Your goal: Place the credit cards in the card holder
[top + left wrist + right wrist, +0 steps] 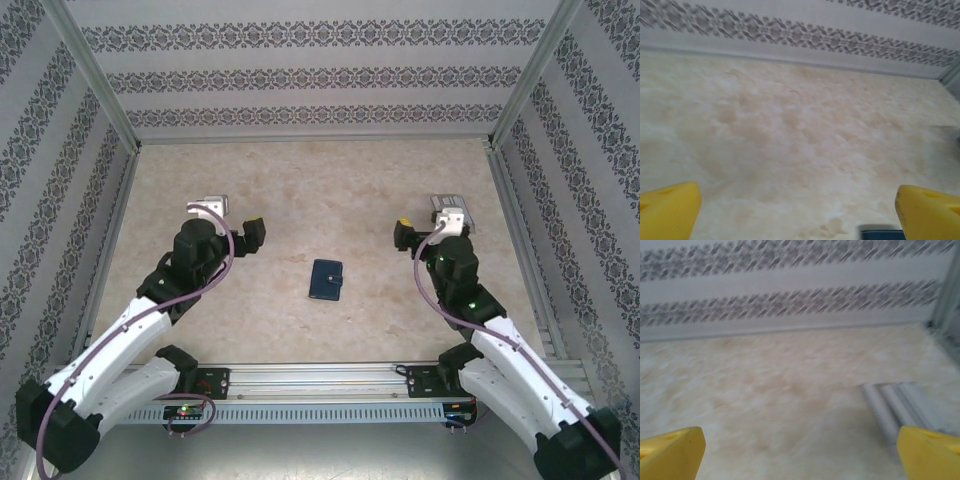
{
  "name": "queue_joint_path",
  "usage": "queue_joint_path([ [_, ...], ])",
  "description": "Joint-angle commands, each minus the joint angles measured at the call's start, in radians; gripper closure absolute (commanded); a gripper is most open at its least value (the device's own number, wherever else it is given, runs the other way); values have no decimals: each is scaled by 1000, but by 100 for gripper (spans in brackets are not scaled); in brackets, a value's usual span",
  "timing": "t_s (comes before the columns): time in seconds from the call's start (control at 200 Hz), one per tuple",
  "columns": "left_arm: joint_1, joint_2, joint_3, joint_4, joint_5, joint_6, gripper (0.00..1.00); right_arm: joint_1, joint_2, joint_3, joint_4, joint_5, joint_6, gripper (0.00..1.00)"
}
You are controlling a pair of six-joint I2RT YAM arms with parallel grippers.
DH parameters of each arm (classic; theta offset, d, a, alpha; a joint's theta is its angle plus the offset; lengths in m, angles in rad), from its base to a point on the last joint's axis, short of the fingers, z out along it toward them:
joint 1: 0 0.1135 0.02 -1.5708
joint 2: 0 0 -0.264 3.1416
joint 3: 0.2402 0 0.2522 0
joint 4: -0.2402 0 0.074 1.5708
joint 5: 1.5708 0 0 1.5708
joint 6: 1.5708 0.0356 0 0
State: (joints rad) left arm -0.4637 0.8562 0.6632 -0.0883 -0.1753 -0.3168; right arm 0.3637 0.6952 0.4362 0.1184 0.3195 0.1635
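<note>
The card holder is a small navy case lying shut and flat on the beige table, midway between the two arms. A sliver of the card holder's edge shows at the bottom of the left wrist view. The credit cards are in view. My left gripper hovers to the left of the case and is open. Its yellow fingertips stand wide apart with only bare table between them. My right gripper hovers to the right of the case, also open, and nothing is held between its yellow fingertips.
Patterned walls enclose the table at the back and on both sides. Grey metal frame rails run along the right edge. A slotted mounting rail with both arm bases lines the near edge.
</note>
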Motion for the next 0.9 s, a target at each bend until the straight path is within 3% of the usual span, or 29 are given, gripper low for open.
queue_joint_path([
  [0.0,-6,-22,-73,69,-217,156,0,-80,-9,-109,172,-30,-167,2],
  [0.04,-1,-13,-107,121,-230,232,0,-120,13,-150,219,-88,-209,2],
  [0.075,8,4,-149,190,-151,370,0,-151,38,-180,260,-151,-247,2],
  [0.125,22,42,-224,347,-128,467,0,-181,79,-202,304,-147,-219,2],
  [0.2,77,84,-267,434,-134,423,0,-222,144,-221,365,-147,-175,2],
  [0.3,190,136,-292,495,-7,393,0,-269,251,-254,512,-147,-156,2],
  [0.445,312,282,-273,551,2,337,0,-312,424,-249,673,-201,-154,2],
  [0.644,359,468,-291,780,56,348,0,-359,717,-183,908,-271,-111,2],
  [0.719,398,532,-254,770,163,359,0,-377,849,-179,1056,-298,-91,2],
  [0.809,409,596,-251,828,194,385,0,-379,790,-159,917,-307,-102,2],
  [0.899,446,713,-261,956,158,323,0,-378,828,-149,959,-271,-85,2],
])
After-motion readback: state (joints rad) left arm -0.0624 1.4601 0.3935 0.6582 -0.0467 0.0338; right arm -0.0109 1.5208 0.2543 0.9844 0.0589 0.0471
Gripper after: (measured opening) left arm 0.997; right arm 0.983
